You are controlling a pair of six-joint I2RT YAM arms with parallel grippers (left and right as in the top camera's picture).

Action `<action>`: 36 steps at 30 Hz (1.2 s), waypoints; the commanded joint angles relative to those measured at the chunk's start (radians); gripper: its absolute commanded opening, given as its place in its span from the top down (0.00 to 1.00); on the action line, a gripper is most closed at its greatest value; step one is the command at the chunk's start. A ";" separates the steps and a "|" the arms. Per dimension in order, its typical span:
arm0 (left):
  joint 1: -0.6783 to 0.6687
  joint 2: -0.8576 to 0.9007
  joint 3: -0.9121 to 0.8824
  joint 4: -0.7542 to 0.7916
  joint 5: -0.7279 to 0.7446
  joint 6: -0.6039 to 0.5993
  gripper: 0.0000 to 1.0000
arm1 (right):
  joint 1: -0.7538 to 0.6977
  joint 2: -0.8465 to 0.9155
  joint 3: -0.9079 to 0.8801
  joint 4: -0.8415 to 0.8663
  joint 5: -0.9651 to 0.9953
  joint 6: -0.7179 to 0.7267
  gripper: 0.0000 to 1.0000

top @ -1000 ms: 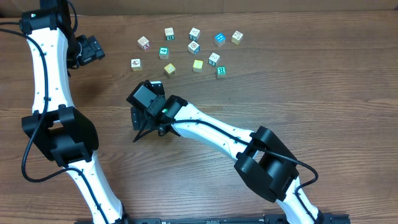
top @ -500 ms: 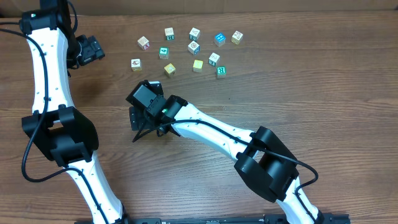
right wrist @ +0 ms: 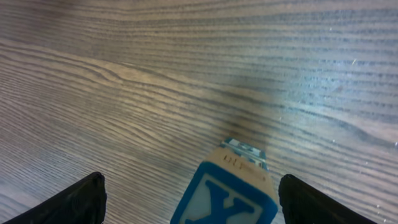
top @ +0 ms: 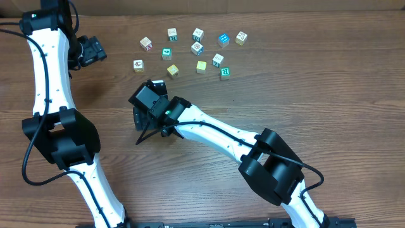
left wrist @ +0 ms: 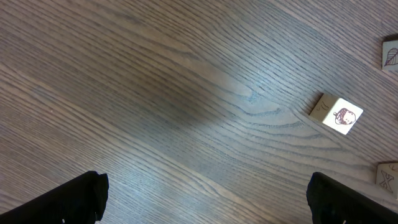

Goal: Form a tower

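In the right wrist view the tower (right wrist: 230, 193) stands between my right gripper's (right wrist: 196, 202) fingers. Its top cube shows a blue-framed letter X, and a cube with a teal edge sits under it. The right gripper is open around the top cube: the left finger (right wrist: 78, 202) stands well clear, the right finger (right wrist: 320, 202) is very near its side. In the overhead view this gripper (top: 147, 107) hides the tower. My left gripper (left wrist: 214, 202) (top: 95, 50) is open over bare wood, far left of the cubes.
Several loose letter cubes lie scattered at the back of the table, from a cream one (top: 138, 65) to a teal one (top: 224, 73). A cube with a baby's face (left wrist: 339, 114) lies ahead and right of the left gripper.
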 commanded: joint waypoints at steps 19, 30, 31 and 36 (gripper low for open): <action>-0.009 -0.006 0.012 0.000 -0.002 -0.010 0.00 | -0.010 -0.058 0.011 0.039 0.024 -0.114 0.11; -0.009 -0.006 0.012 0.000 -0.002 -0.011 0.00 | -0.025 -0.066 0.011 0.043 0.034 -0.113 0.02; -0.009 -0.006 0.012 0.000 -0.002 -0.010 0.00 | -0.027 -0.072 0.011 0.043 0.034 -0.113 0.00; -0.009 -0.006 0.012 0.000 -0.002 -0.011 0.00 | -0.038 -0.131 0.011 0.043 0.034 -0.114 0.00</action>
